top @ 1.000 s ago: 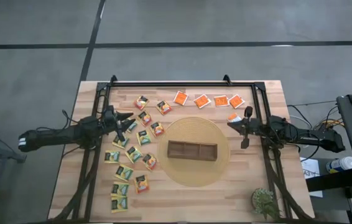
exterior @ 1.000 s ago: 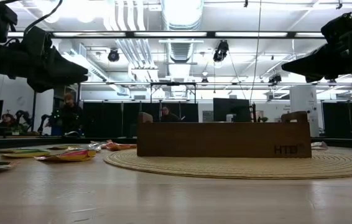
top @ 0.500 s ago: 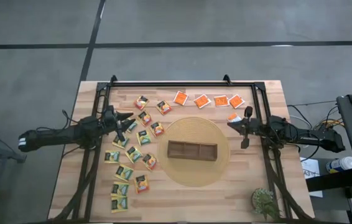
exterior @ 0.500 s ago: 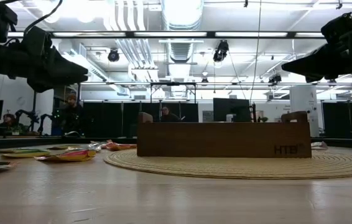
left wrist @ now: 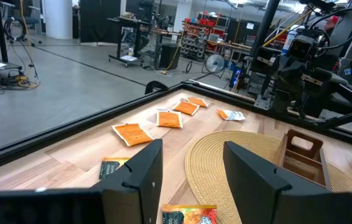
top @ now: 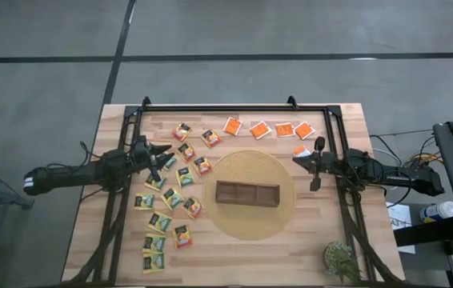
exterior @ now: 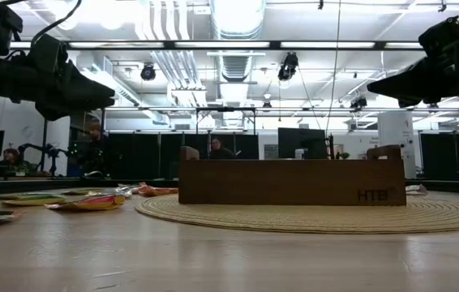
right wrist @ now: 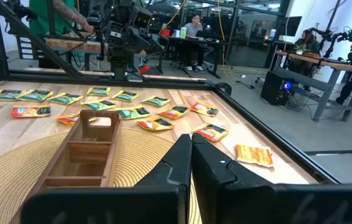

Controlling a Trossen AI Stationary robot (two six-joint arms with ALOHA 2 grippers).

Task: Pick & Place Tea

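Many tea sachets lie flat on the wooden table: green-and-yellow ones (top: 155, 240) at the left near side, yellow-orange ones (top: 186, 151) farther back, and bright orange ones (top: 259, 129) in a row at the far side. One more orange sachet (top: 300, 150) lies beside my right gripper. My left gripper (top: 165, 154) hovers open above the left sachets, its fingers (left wrist: 140, 180) apart with nothing between them. My right gripper (top: 295, 159) hovers shut (right wrist: 191, 163) at the mat's right edge. Both point level toward the table's middle.
A brown wooden tray (top: 246, 193) with three compartments stands on a round woven mat (top: 250, 220) at the table's middle. A black frame (top: 234, 106) runs along the far and side edges. A small plant (top: 341, 260) stands at the near right corner.
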